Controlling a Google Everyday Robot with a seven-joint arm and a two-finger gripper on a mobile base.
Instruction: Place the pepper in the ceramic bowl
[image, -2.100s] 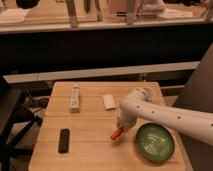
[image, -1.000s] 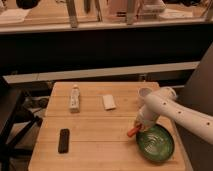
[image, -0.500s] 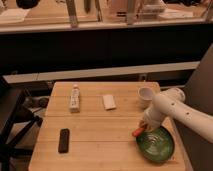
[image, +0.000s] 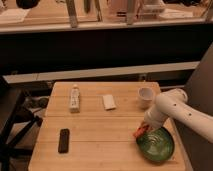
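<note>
Ceramic bowl — set at the worktop's near right corner. Pepper — held pinched in the gripper at the bowl's left rim, long axis slanting from near-left up to far-right, free tip pointing near-left. Step judged: carry almost done; a short shift right over the bowl, then release, is called for. White cup — toward the far right edge.

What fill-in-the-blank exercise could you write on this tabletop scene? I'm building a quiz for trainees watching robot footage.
1. The gripper carries the pepper at the rim of the ____ ceramic bowl.
2. The small white cup stands ____ the bowl, toward the table's far edge.
3. The black bar lies near the table's ____ edge.

Missing words: green; behind; left
</note>
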